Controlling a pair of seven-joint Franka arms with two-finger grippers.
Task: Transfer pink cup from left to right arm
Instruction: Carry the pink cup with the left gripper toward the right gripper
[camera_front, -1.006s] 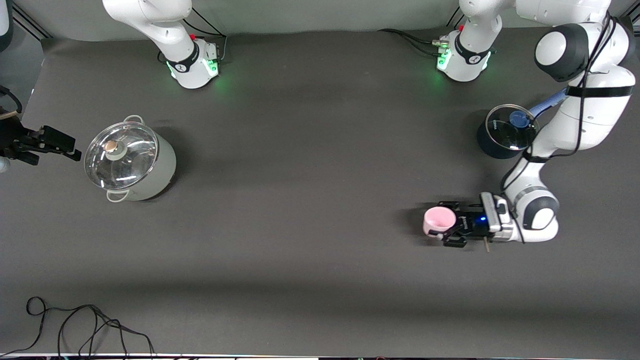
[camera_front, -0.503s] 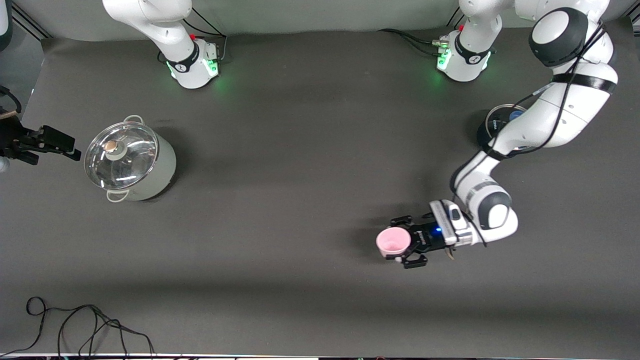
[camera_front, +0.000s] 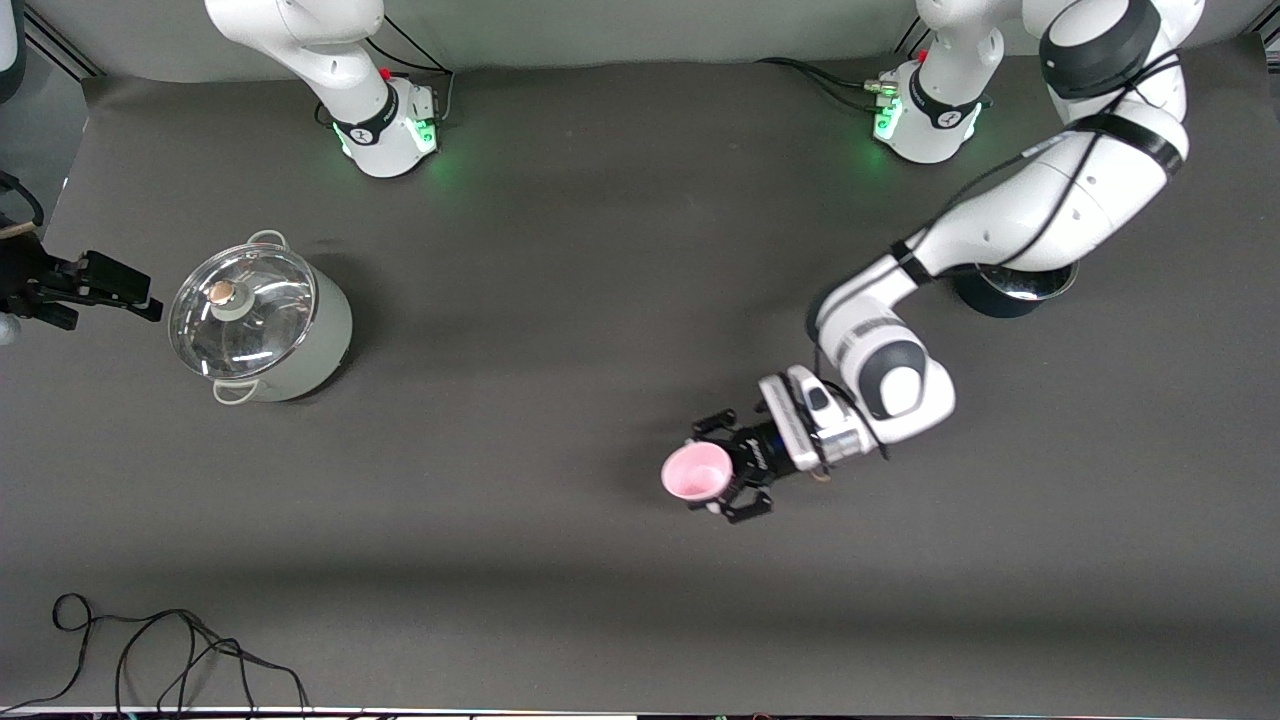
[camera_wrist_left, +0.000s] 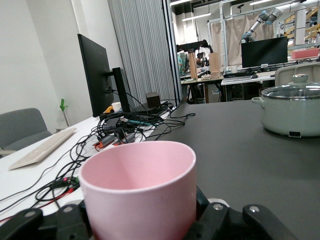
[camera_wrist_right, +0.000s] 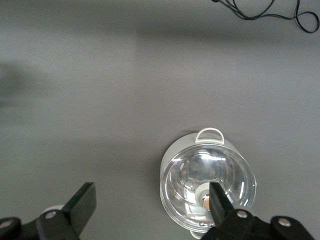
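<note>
While carried: small pale-pink tapered plastic cup (camera_front: 696, 473), upright, over mid-table.
Left gripper (camera_front: 722, 478): thin black claws pinching the cup's lower wall.
Right gripper (camera_front: 100, 283): blocky fingers spread, waiting beside the grey lidded pot (camera_front: 258, 318).
Handling: likely light, stiff, smooth.
Hold: bare upper wall under the rim.

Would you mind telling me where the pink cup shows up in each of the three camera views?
Front view: the pink cup is held in the left gripper over the middle of the table.
Left wrist view: the cup fills the foreground, upright between the fingers.
Right wrist view: not in it.
Shared landmark: the pale lidded pot shows in all three.
</note>
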